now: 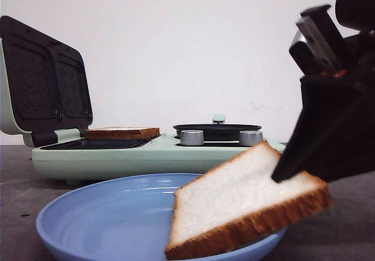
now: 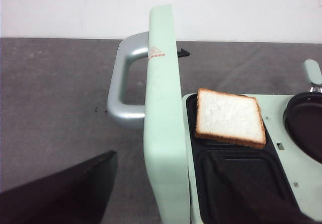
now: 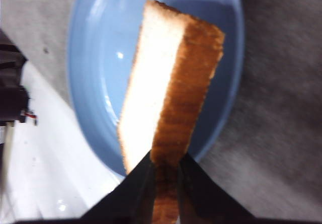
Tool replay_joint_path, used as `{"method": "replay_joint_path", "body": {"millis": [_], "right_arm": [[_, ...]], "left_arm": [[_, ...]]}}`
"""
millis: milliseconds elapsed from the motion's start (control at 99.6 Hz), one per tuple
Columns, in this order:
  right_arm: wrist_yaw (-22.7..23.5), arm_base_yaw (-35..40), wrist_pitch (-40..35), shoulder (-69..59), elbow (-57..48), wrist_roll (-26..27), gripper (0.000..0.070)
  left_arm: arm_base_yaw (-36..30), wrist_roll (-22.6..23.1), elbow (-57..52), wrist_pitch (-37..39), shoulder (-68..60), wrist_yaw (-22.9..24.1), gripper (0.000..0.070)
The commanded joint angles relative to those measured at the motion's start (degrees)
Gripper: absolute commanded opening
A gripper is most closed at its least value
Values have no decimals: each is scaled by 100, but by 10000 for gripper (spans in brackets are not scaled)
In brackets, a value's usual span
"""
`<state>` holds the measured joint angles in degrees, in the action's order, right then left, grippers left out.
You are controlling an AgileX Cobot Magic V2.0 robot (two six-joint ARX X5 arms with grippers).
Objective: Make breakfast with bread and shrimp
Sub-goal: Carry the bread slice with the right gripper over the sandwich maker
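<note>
My right gripper is shut on a slice of bread and holds it tilted over the blue plate. In the right wrist view the slice stands edge-on between the black fingers, above the plate. A second bread slice lies flat on the far well of the sandwich maker's black plate; it also shows in the left wrist view. My left gripper is open, its jaws wide apart on either side of the raised lid. No shrimp is in view.
The mint-green sandwich maker stands behind the plate, its lid upright at the left with a silver handle. A black pan and two silver knobs sit on its right half.
</note>
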<state>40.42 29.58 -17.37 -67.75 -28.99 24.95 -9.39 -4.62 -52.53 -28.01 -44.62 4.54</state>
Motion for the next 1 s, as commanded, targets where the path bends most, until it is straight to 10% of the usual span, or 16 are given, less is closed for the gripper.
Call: {"method": "replay_joint_path", "body": {"millis": [0, 462, 994], "right_arm": [[59, 39, 151, 46, -136, 184, 10], [138, 55, 275, 229, -1722, 597, 9], [396, 413, 223, -2323, -4428, 597, 9]], "left_arm": [[0, -37, -63, 96, -28, -11, 310], [0, -50, -63, 328, -28, -9, 310], [2, -90, -63, 391, -31, -9, 310]]}}
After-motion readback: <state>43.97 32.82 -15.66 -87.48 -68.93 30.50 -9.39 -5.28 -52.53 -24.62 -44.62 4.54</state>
